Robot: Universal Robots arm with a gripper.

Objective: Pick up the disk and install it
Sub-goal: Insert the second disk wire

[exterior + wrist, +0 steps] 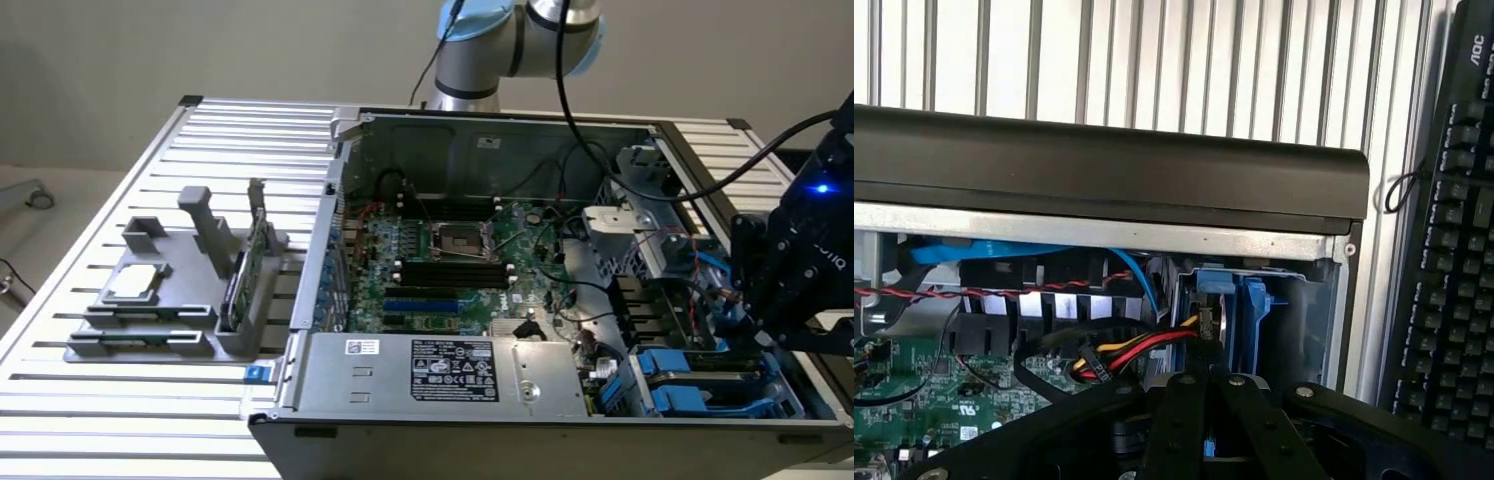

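- Disk [1249, 315]: I see its blue rails standing on edge in the drive bay at the corner of the case [534, 430], just in front of my claw [1201, 345]
- The claw is closed, fingers [1184, 400] pressed together; I see nothing between them, and I cannot tell if the tips touch the disk
- A bundle of red, yellow and black wires [1139, 350] runs to a plug just beside the fingertips, next to the rails
- Blue cable [1004, 250] loops above black connectors beside the bay, with a twisted red-and-black pair crossing under it
- Green board [934, 400] lies lower in the case, to one side of the claw
- In the exterior view the claw's black housing hangs over the bay at the case's near corner, on that view's right, where blue carriers show
- PSU [441, 370] with a white sticker fills the near side of the case; the motherboard [441, 270] lies behind it
- Beyond the bay, the case's black front edge [1104, 160], then the slatted table [1154, 60] and a black keyboard [1454, 250]
- On the exterior view's left, a grey holder [174, 300] stands on the table with a small silver chip [134, 285] in it
- Arm [514, 40] rises behind the case, farthest back
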